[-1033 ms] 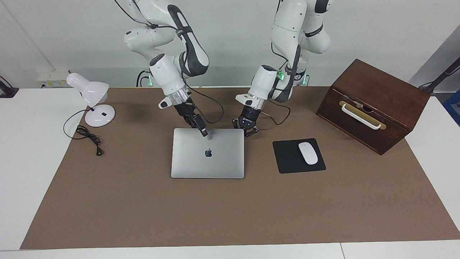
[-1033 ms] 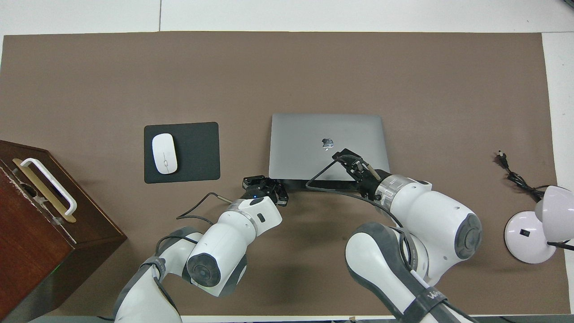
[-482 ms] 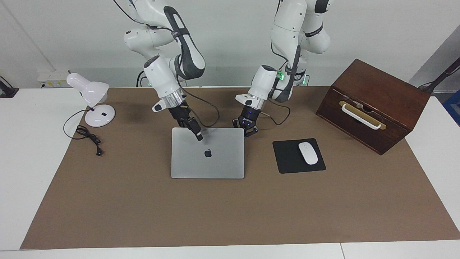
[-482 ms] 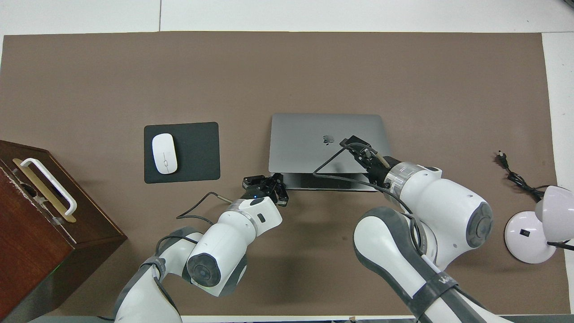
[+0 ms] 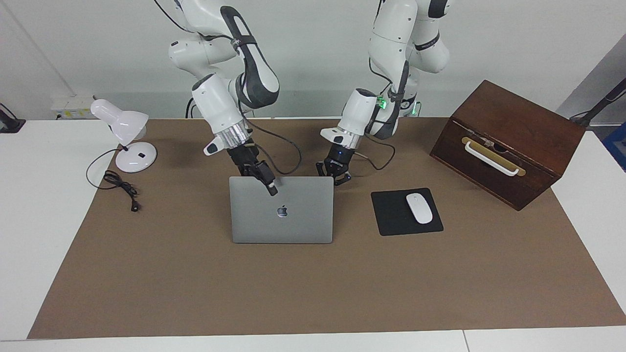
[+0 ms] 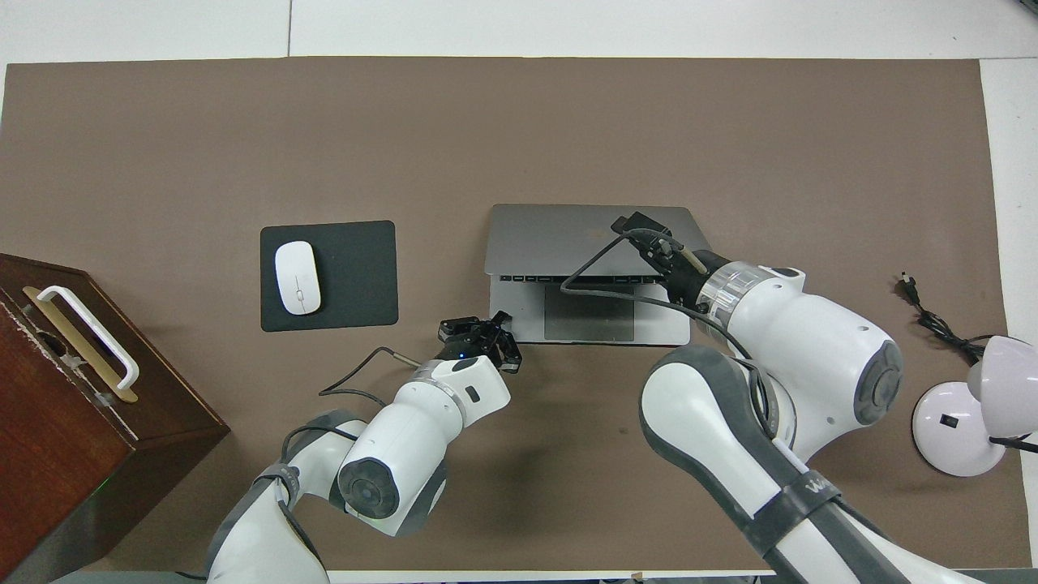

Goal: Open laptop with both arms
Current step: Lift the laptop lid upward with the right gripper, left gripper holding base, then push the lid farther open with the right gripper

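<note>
The silver-grey laptop (image 5: 288,222) stands mid-table with its lid partly raised, the apple logo facing away from the robots. In the overhead view the lid (image 6: 551,235) tilts up, and a strip of black keys and the grey trackpad (image 6: 588,313) show under it. My right gripper (image 5: 269,186) is at the lid's raised edge, open; it also shows in the overhead view (image 6: 641,229). My left gripper (image 5: 334,175) is open, low at the laptop base's corner nearest the robots, toward the left arm's end (image 6: 480,332).
A white mouse (image 5: 419,208) lies on a black mouse pad (image 5: 391,217) beside the laptop toward the left arm's end. A wooden box (image 5: 508,142) with a white handle stands farther that way. A white desk lamp (image 5: 124,132) and its cable (image 5: 120,188) sit at the right arm's end.
The laptop lid has gone from slightly raised to raised further. My right gripper has risen with the lid's edge. My left gripper has stayed at the base's corner.
</note>
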Tool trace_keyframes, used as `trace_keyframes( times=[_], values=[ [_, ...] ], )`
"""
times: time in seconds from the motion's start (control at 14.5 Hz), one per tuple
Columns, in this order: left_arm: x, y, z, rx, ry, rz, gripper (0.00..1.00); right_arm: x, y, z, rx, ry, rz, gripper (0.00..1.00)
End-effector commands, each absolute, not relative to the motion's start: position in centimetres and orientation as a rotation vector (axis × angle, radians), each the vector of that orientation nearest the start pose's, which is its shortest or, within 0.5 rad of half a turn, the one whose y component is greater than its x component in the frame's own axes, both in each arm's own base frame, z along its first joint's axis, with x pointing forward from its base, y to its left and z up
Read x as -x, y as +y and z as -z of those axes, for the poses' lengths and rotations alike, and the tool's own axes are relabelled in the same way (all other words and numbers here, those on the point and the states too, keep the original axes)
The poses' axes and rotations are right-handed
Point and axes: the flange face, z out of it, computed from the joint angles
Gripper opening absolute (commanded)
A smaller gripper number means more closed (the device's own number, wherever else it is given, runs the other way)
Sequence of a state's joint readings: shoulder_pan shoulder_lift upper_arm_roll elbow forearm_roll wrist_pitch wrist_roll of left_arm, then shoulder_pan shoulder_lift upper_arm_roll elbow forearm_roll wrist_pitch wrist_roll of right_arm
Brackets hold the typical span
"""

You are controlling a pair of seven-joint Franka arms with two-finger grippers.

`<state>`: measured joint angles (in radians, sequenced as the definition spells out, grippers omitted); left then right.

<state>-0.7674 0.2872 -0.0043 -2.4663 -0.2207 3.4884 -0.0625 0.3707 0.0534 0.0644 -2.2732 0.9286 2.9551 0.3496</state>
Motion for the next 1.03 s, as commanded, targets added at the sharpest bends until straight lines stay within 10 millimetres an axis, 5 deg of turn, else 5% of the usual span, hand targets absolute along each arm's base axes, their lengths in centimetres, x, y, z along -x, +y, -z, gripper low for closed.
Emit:
trace_keyframes(
  times=[0.0,0.96],
  values=[
    [-39.9,-34.6,-25.7,3.136,0.761,1.135,0.00,-54.8,17.5,-38.3,2.292,0.923,0.521,1.00],
    [-40.1,-34.5,-25.7,3.134,0.754,1.134,0.00,-58.7,17.4,-41.2,2.231,0.882,0.619,1.00]
  ],
)
